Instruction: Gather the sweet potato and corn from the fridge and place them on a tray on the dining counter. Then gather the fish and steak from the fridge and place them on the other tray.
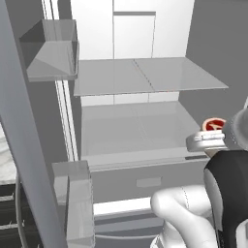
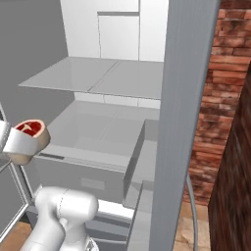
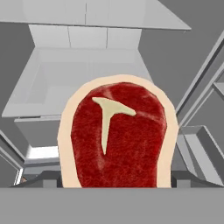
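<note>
The steak (image 3: 118, 135), a red slab with a pale fat rim and a white T-shaped bone mark, sits between my fingers and fills the middle of the hand view. My gripper (image 3: 114, 178) is shut on it. From the base cameras the steak (image 1: 214, 124) (image 2: 30, 128) hangs in the air at the tip of my gripper (image 1: 209, 138) (image 2: 22, 139), in front of the open fridge (image 1: 145, 77) (image 2: 98, 73) and clear of its shelves. The shelves look bare. The sweet potato, corn, fish, trays and dining counter are out of view.
The fridge's left door (image 1: 19, 135) stands open with door bins (image 1: 51, 48) (image 1: 75, 203). The right door (image 2: 184, 122) is open too, with a red brick wall (image 2: 225, 98) behind it. A closed drawer front (image 1: 147, 181) lies under the lower shelf.
</note>
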You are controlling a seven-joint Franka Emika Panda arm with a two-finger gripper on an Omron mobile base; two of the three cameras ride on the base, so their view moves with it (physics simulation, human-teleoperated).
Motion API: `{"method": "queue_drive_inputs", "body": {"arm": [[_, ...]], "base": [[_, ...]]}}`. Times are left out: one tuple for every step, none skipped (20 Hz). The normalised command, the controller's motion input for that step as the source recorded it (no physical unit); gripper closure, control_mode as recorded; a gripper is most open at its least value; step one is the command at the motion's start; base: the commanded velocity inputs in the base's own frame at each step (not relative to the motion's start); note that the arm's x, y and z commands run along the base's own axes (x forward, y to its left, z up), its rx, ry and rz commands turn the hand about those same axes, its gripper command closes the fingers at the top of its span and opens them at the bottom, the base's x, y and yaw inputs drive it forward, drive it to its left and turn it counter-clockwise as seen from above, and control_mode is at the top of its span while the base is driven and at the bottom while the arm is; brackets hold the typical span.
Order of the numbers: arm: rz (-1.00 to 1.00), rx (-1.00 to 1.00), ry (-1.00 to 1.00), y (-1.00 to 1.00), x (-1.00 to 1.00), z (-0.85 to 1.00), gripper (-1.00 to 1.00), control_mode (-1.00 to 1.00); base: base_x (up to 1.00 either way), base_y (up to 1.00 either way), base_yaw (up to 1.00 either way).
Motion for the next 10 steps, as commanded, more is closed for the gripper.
{"method": "queue_drive_inputs", "body": {"arm": [[0.0,0.0,0.0,0.0,0.0,0.0,1.0,1.0],[0.0,0.0,0.0,0.0,0.0,0.0,1.0,1.0],[0.0,0.0,0.0,0.0,0.0,0.0,1.0,1.0],[0.0,0.0,0.0,0.0,0.0,0.0,1.0,1.0],[0.0,0.0,0.0,0.0,0.0,0.0,1.0,1.0],[0.0,0.0,0.0,0.0,0.0,0.0,1.0,1.0],[0.0,0.0,0.0,0.0,0.0,0.0,1.0,1.0],[0.0,0.0,0.0,0.0,0.0,0.0,1.0,1.0],[0.0,0.0,0.0,0.0,0.0,0.0,1.0,1.0],[0.0,0.0,0.0,0.0,0.0,0.0,1.0,1.0]], "base": [[-0.61,0.11,0.0],[-0.83,0.19,0.0],[-0.94,0.32,0.0],[-0.99,0.41,0.0],[-1.0,0.42,0.0],[-1.0,0.4,0.0],[-1.0,0.39,0.0],[-0.99,0.37,0.0],[-0.89,0.4,0.0],[-0.93,0.38,0.0]]}}
